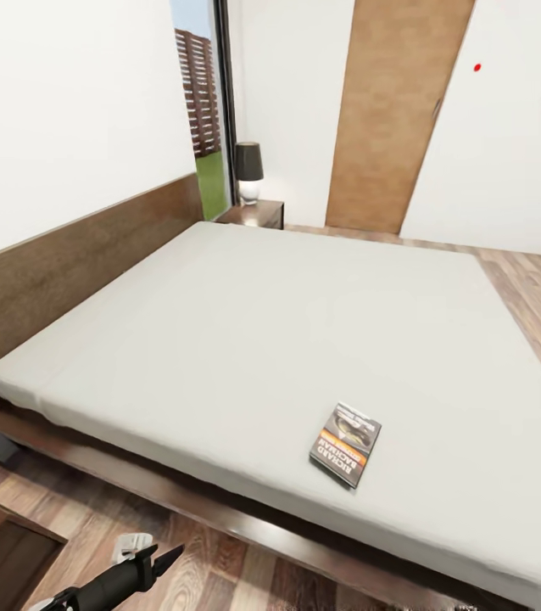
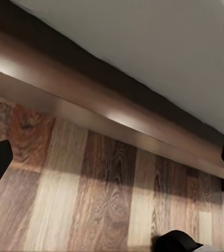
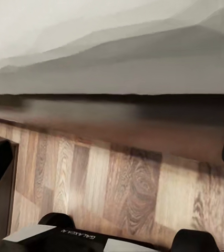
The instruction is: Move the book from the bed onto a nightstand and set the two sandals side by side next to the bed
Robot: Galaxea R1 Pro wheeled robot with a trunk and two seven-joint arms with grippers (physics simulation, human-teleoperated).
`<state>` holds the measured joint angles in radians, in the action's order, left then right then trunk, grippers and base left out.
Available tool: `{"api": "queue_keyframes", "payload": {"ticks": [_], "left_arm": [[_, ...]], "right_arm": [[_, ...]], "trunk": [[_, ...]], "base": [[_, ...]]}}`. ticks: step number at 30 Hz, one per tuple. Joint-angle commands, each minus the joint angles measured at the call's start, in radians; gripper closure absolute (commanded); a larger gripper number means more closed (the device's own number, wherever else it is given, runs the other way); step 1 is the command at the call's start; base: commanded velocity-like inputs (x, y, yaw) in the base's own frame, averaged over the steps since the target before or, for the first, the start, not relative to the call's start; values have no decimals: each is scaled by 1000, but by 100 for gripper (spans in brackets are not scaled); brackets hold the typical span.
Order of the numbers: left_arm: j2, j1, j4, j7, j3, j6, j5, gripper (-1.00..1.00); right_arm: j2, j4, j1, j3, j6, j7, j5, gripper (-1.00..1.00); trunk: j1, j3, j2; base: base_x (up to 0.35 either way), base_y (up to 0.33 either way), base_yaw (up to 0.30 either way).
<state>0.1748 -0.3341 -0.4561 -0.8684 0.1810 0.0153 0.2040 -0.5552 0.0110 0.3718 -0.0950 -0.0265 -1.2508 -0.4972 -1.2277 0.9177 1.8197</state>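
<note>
Both jaws stand apart and hold nothing: in the left wrist view the left gripper (image 2: pixel 112 157) shows a dark fingertip at each side of the picture with bare wood-plank floor (image 2: pixel 91 199) between them, and the right gripper (image 3: pixel 112 157) shows the same in the right wrist view, with its two dark tips wide apart over the planks. From the head camera the left gripper (image 1: pixel 156 562) hangs low over the floor just off the near side of the bed (image 1: pixel 270 339), its black fingers pointing toward the frame without touching it. The book (image 1: pixel 346 444) lies flat on the pale-grey mattress, close to the bed's near edge and toward its foot end, with its cover up and an orange band across it; nothing touches it. The dark-brown headboard (image 1: pixel 67 263) runs along the wall at the far-left side of the bed. Beyond the bed's far head corner stands a nightstand (image 1: pixel 253 212) of dark wood, and on its top a lamp (image 1: pixel 248 170) with a dark shade and a pale base. Behind the nightstand is a tall dark-framed window (image 1: pixel 207 102), and further along the white wall a brown wooden door (image 1: pixel 393 110). Both wrist views look at the bed's dark frame with the mattress edge above it, the left gripper nearer to the rail (image 2: pixel 107 110).
</note>
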Motion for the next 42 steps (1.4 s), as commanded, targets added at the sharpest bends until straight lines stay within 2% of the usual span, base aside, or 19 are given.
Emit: {"api": "queue_keyframes", "payload": {"ticks": [1,42], "left_arm": [[0,0,1,-4,2,2,3,-100],[0,0,1,-3,2,3,3,-100]], "right_arm": [[0,-1,1,-8,-3,-2,8,-100],[0,-2,1,-8,-3,-2,8,-100]], "trunk": [[0,2,0],[0,35,0]], "base": [[0,0,-235],[0,0,-235]]}}
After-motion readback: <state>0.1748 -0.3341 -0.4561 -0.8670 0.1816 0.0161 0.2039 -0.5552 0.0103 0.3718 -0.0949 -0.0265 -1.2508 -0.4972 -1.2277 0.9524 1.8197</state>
